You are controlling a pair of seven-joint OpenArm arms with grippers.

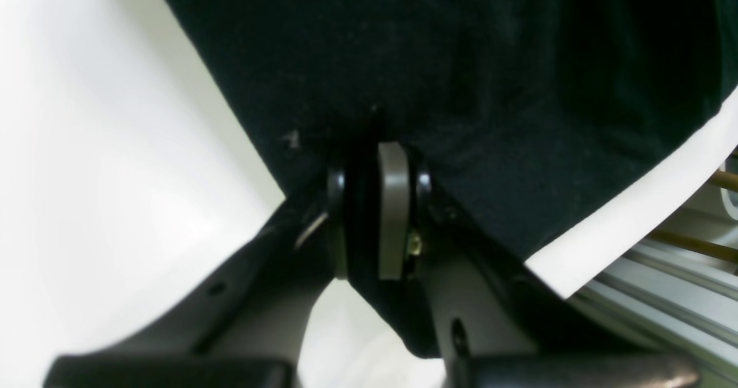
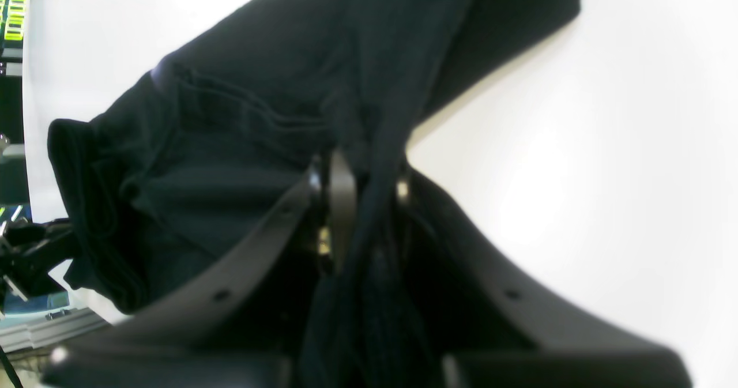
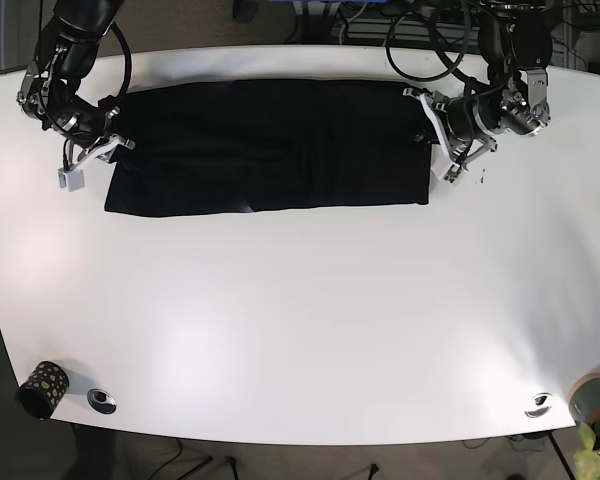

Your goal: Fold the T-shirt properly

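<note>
T-shirt [image 3: 270, 147], black, lies as a long band across the far half of the white tabletop [image 3: 310, 320]. Left gripper [image 3: 432, 140] pinches its one short end, right gripper [image 3: 108, 148] the other, cloth clamped between the pads. Probably both ends are held so the band stays taut for the next fold.

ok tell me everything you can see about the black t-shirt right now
The black T-shirt is soft, matte, knit-looking cloth, laid out as a wide band across the far part of the white table, already folded lengthwise with faint creases. One end shows stitched hems and bunched folds in the right wrist view. The right gripper pinches that end and the left gripper pinches the other, both shut on cloth. Nothing else touches it.
</note>
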